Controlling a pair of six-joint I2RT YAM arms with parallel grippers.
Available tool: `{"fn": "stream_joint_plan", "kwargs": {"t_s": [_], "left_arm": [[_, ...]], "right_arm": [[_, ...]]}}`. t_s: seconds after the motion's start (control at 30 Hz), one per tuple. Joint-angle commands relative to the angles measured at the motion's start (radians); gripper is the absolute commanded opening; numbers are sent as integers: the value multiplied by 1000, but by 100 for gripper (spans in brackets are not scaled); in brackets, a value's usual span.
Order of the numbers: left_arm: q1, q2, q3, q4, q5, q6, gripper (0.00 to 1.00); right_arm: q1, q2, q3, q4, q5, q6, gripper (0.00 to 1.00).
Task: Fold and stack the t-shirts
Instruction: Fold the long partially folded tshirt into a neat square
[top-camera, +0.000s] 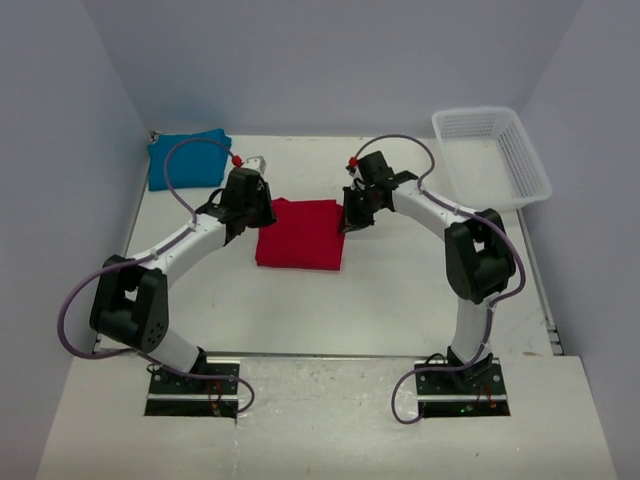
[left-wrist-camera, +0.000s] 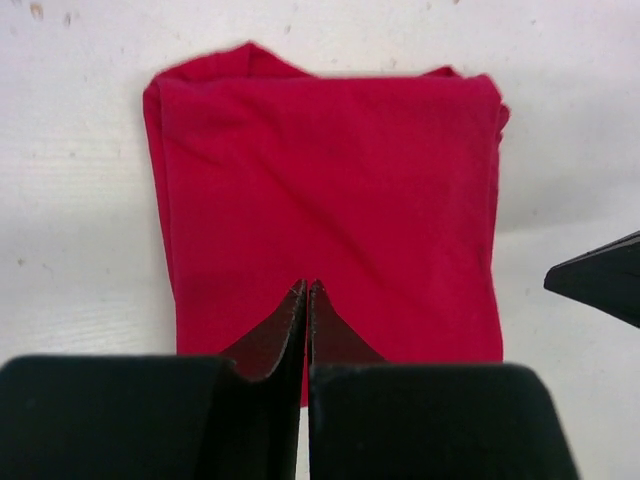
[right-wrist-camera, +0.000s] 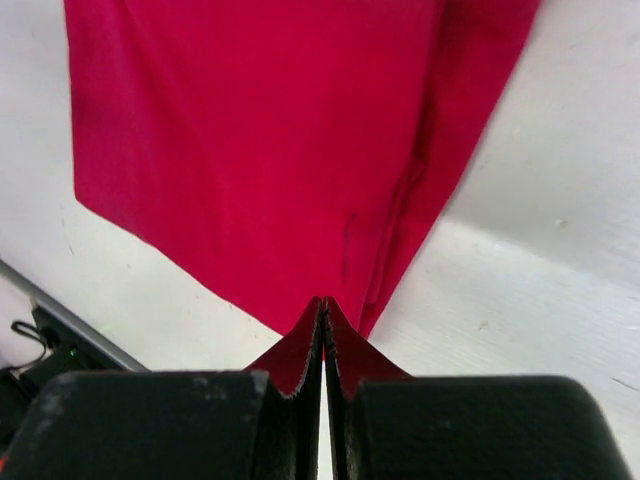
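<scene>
The red t-shirt (top-camera: 300, 235) lies folded into a flat rectangle in the middle of the table. It partly fills the left wrist view (left-wrist-camera: 325, 210) and the right wrist view (right-wrist-camera: 270, 150). The teal-blue t-shirt (top-camera: 188, 158) lies folded at the far left corner. My left gripper (top-camera: 262, 212) is shut and hovers over the red shirt's left edge, its tips (left-wrist-camera: 306, 287) together with no cloth between them. My right gripper (top-camera: 347, 218) is shut at the shirt's right edge, its tips (right-wrist-camera: 324, 302) over a corner and holding nothing.
A white mesh basket (top-camera: 492, 152) stands at the far right, partly over the table edge. Walls close in the table on the left, back and right. The right gripper's finger (left-wrist-camera: 600, 280) shows at the right edge of the left wrist view.
</scene>
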Motion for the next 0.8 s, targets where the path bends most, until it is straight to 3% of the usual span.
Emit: {"fn": "stream_joint_plan", "kwargs": {"t_s": [0.0,0.23,0.77], "left_arm": [[-12,-15,-72,0,-56,-42,0],[-16,38,-164,45,-69,-47,0],[-42,100,-255,85,-78,-47,0]], "right_arm": [[26,-18,-101,120,-137,26,0],[40,23,-187,212,-240,77,0],[64,42,-362,229,-77,192,0]]}}
